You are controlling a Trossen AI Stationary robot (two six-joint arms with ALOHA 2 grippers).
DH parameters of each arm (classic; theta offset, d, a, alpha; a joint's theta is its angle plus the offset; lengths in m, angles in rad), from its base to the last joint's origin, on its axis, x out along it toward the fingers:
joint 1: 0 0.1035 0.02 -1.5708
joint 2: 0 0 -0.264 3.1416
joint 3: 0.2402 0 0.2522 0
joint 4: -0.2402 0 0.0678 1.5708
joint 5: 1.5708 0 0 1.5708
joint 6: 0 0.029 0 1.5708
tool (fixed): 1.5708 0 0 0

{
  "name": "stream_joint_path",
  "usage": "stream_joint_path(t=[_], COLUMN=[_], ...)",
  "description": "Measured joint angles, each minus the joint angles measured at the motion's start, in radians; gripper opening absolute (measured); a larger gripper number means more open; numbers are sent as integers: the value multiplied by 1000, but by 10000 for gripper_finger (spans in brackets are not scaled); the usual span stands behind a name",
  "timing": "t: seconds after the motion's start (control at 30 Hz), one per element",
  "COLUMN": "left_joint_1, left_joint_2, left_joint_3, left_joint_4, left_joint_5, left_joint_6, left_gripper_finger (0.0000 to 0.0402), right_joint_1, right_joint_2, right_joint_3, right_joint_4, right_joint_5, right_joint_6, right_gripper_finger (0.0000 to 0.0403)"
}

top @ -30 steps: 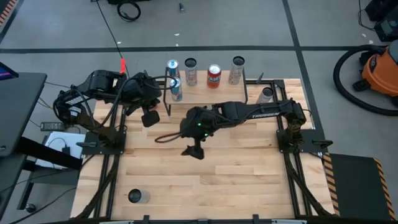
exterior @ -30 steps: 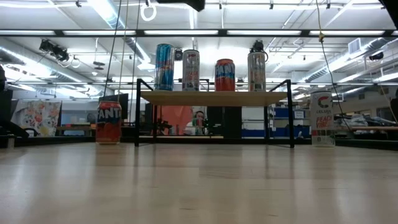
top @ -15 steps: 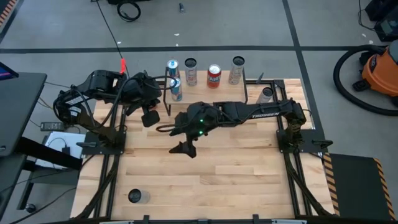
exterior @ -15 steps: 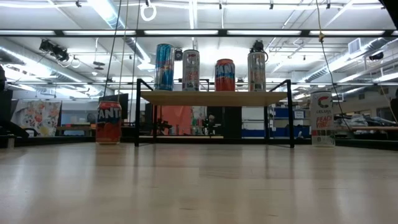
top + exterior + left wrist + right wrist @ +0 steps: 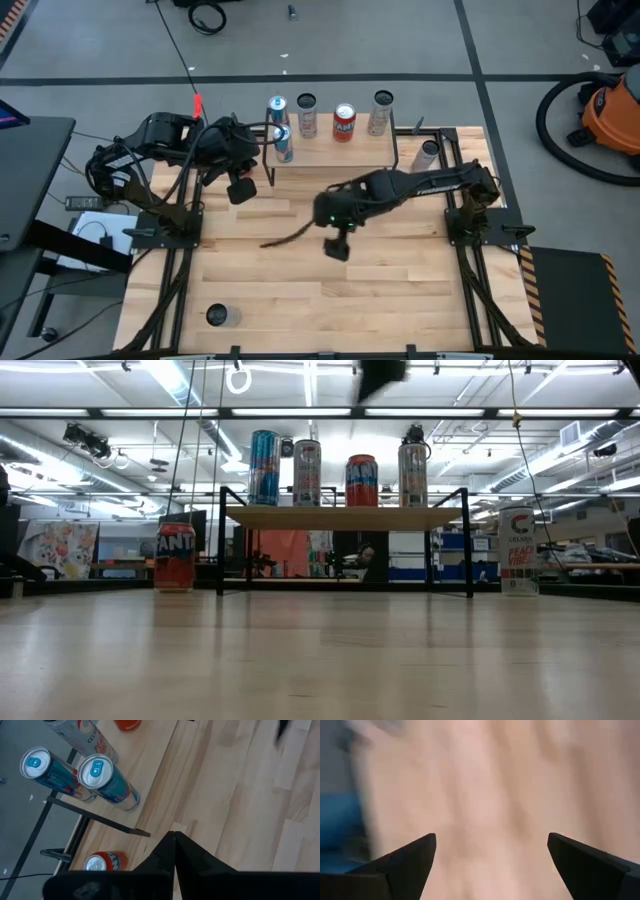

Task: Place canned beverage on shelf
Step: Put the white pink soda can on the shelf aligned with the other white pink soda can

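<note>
The right gripper (image 5: 337, 247), jaws wide and empty, has swung rightward over the bare wooden tabletop (image 5: 400, 290) (left gripper (image 5: 240, 189) stays closed, empty).

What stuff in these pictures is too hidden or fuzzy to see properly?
- Right wrist view: the tabletop is smeared by motion blur; nothing on it can be made out past the open right tool.
- Low view: the right arm is cut off by the top edge.
- High view: the can beside the shelf is too small to read.
- Left wrist view: the red can is partly hidden by the shut left tool.
</note>
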Motion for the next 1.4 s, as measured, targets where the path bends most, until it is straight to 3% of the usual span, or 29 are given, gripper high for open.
stream_joint_path(t=[0.23, 0.53, 0.97, 1.2, 1.4], left_joint_1=[0, 0, 0, 0, 0], left_joint_2=[0, 0, 0, 0, 0], left_joint_3=[0, 0, 0, 0, 0], left_joint_4=[1, -1, 0, 0, -1], left_joint_5=[0, 0, 0, 0, 0], left_joint_6=[3, 4, 7, 6, 6], left_gripper_finger=[9, 9, 9, 9, 9], right_joint_1=[40, 12, -148, -229, -293], right_joint_2=[-29, -170, -510, -582, -594], right_joint_3=[0, -70, -440, -540, -615], right_joint_4=[-311, -307, -306, -271, -243], right_joint_5=[246, 348, 482, 658, 689], right_joint_6=[180, 295, 432, 499, 537], right_gripper_finger=[394, 394, 394, 394, 394])
